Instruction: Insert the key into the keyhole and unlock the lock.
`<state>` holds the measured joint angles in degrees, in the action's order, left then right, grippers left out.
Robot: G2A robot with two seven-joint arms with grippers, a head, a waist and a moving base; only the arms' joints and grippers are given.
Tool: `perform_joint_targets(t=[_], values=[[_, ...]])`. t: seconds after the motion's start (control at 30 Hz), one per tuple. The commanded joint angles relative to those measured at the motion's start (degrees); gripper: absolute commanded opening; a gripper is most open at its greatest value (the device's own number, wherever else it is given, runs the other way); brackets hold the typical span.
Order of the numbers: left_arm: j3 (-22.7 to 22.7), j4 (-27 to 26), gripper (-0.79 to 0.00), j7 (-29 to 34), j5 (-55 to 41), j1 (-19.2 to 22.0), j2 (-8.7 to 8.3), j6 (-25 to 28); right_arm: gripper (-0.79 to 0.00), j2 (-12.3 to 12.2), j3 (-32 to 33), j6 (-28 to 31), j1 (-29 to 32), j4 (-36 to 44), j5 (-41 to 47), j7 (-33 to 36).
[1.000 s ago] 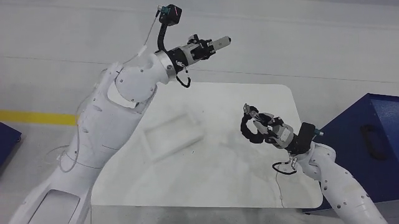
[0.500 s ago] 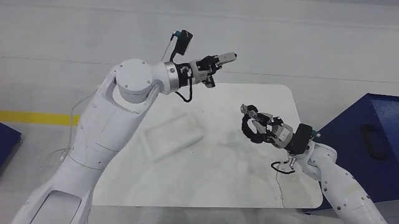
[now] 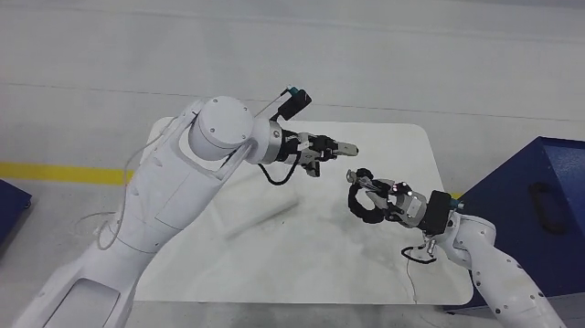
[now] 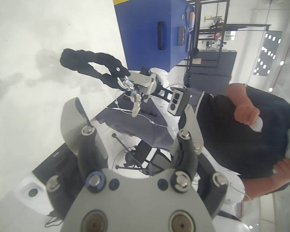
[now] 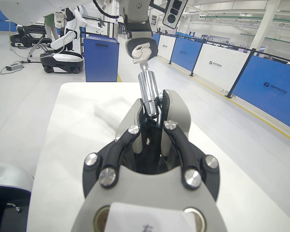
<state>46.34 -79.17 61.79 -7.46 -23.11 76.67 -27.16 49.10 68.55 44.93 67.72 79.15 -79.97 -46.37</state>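
The key (image 5: 142, 53) appears seated in the keyhole of the lock (image 5: 148, 90). The right claw (image 5: 152, 102) pinches the lock above the right half of the counter (image 3: 302, 264). The left claw (image 4: 130, 104) hangs spread near the key head.

Hazard: an off-centre closure may knock the key askew. Twisting may rotate the lock within its grip.

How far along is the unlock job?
Done: the key already appears seated in the keyhole of the lock, which the right gripper clamps over the table. In hand: the left gripper is open at the key head, not closed on it. Left: grip the key and turn it; the black chain loop looks closed, so the lock is not open yet.
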Motion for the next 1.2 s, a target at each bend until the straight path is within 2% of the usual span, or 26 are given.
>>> perform_joint_targets(t=[0.0, 0.03, 0.1, 0.5, 0.6, 0.83, 1.03, 1.17], values=[[-0.41, 0.79, -0.219, 1.22, -1.42, 0.19, 0.21, 0.38, -0.785, 0.08, 0.13, 0.56, -0.06, -0.13, 0.67, 0.63], [-0.52, 1.02, -0.249, 0.98, -1.49, 0.35, 0.29, 0.64, -0.785, 0.11, 0.16, 0.75, -0.09, -0.09, 0.8, 0.94], [-1.09, 1.41, -0.397, 1.47, -1.62, 0.54, 0.44, 0.55, -0.785, 0.19, 0.25, 0.93, -0.14, 0.04, 1.03, 1.41], [-1.98, 3.15, -0.52, 3.58, -3.73, 1.15, 0.87, 1.48, -0.785, 0.78, -0.1, 2.22, -0.62, 0.61, 1.36, 3.58], [-1.98, 3.2, -0.508, 4.48, -3.97, 1.15, 0.83, 1.88, -0.785, 0.92, -0.15, 2.88, -0.69, 0.32, 1.94, 4.14], [-2.09, 3.42, -0.634, 4.97, -3.66, 1.19, 0.74, 1.91, -0.785, 1.17, -0.04, 4.82, -0.84, 0.33, 3.14, 5.19], [-2.65, 3.78, -0.785, 5.48, -3.16, 1.25, 0.75, 2.03, -0.785, 1.32, 0.17, 6.84, -0.59, 0.43, 4.4, 5.86], [-2.76, 3.48, -0.785, 5.92, -2.6, 1.31, 0.66, 2.87, -0.785, 1.39, 0.42, 8.55, -0.52, 0.52, 5.66, 6.87]])
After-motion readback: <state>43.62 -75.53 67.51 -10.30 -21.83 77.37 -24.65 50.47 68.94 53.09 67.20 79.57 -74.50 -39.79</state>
